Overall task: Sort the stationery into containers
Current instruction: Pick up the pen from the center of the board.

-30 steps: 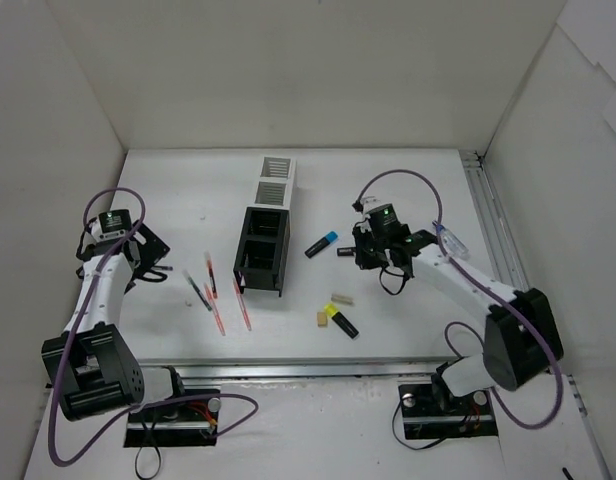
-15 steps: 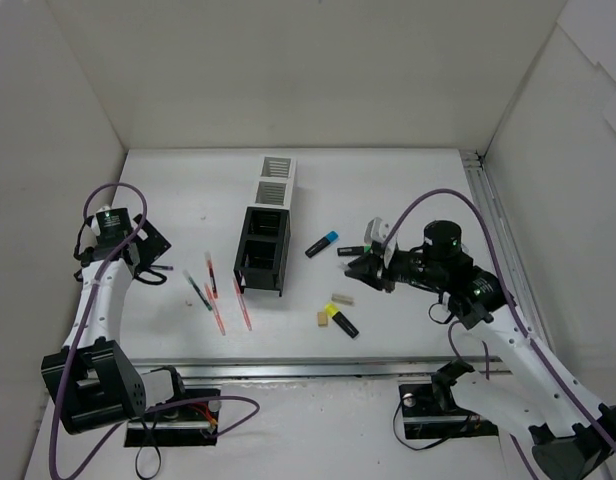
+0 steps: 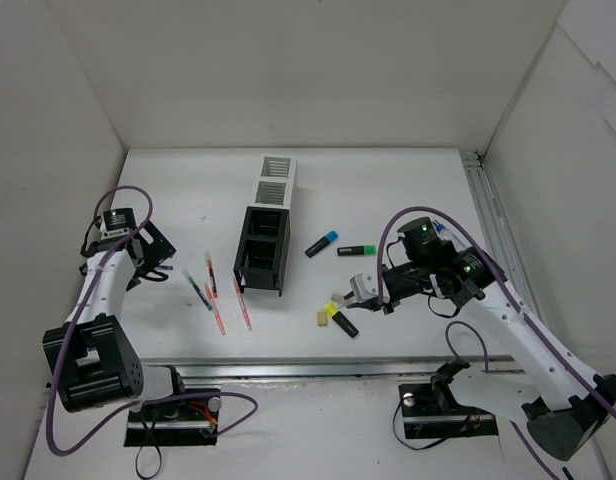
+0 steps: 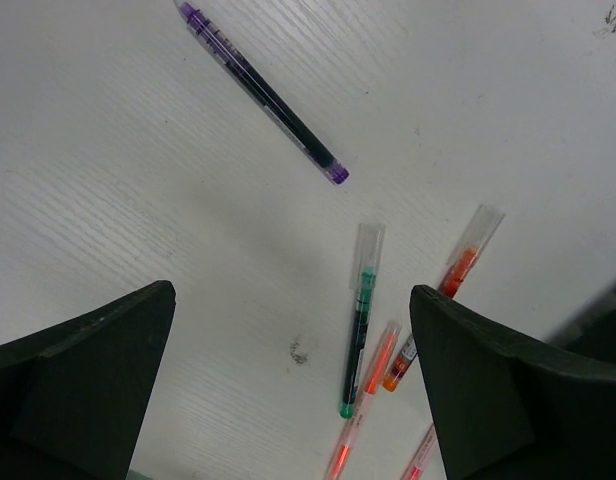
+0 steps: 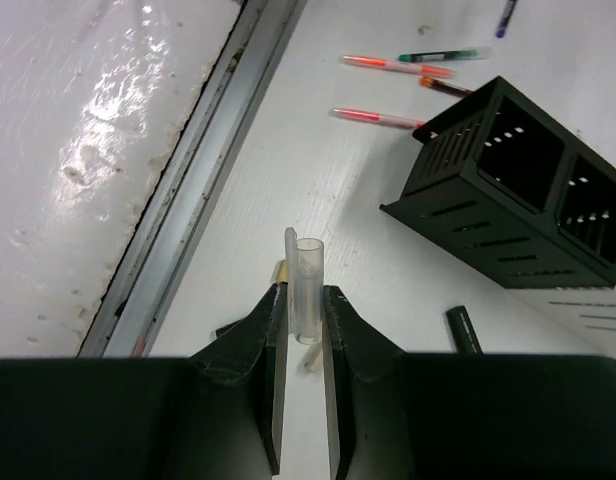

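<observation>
Swinging toward the near edge of the table [image 3: 408,190], your right gripper [image 5: 304,310] pinches a clear pen [image 5: 308,275] cap; left gripper [image 4: 293,295] stands wide open, empty. Next, deliver to a container [image 3: 263,245].

Pens [image 3: 213,290] lie left of the containers [image 3: 260,272]; highlighters [image 3: 322,244] and erasers [image 3: 322,318] lie to their right.

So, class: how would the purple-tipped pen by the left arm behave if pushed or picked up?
The purple-tipped pen looks thin and straight, so probably stiff and light. Its barrel seems round and it lies flat on the smooth table, so a sideways push would likely roll it. Its slick-looking plastic might slip in a pinch.
</observation>
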